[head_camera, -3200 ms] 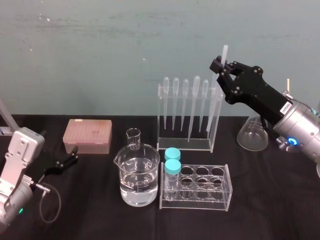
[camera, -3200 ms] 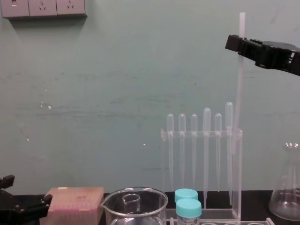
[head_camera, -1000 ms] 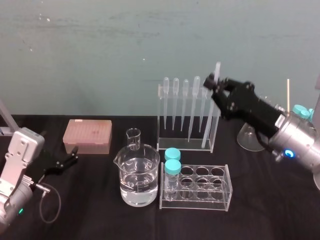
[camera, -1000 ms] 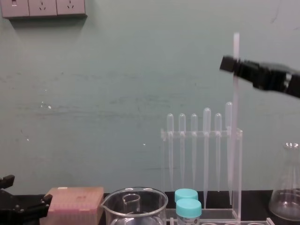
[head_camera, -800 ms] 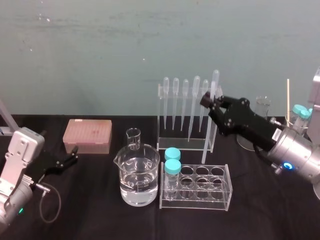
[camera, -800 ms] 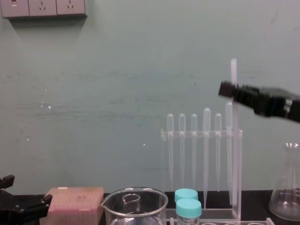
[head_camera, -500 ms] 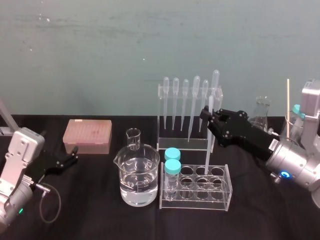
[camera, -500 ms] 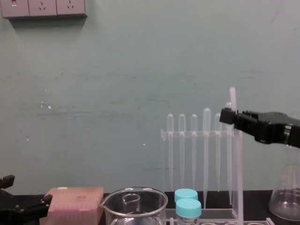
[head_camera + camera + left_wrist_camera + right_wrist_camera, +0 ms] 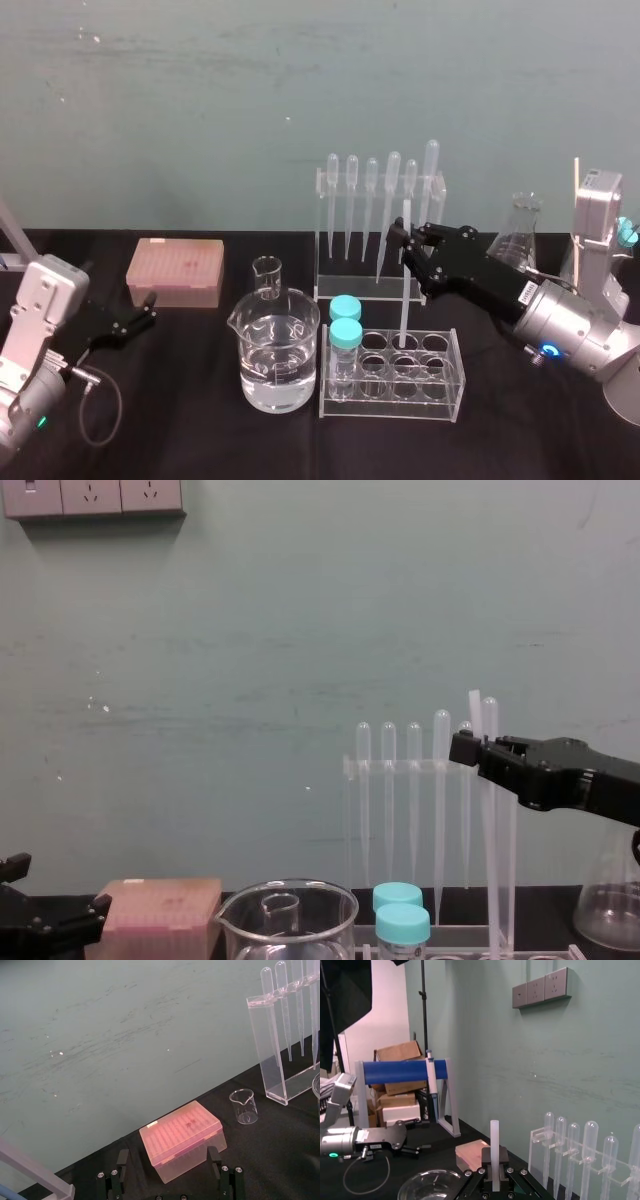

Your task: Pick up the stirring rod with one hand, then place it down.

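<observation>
one stirring rod (image 9: pixel 404 300), clamped upright by right gripper (image 9: pixel 403 238), seemingly for lowering into rack (image 9: pixel 450 392); left gripper (image 9: pixel 146 310) parked left, fingers apart.

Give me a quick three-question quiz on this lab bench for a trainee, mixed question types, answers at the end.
1. True or false: the right gripper is shut on the stirring rod.
2. The rod's lower end is at: A the water beaker, B the test tube rack, C the flask.
3. Short answer: what colour is the box nearest the parked left gripper?
Key: 1 true; 2 B; 3 pink.
</observation>
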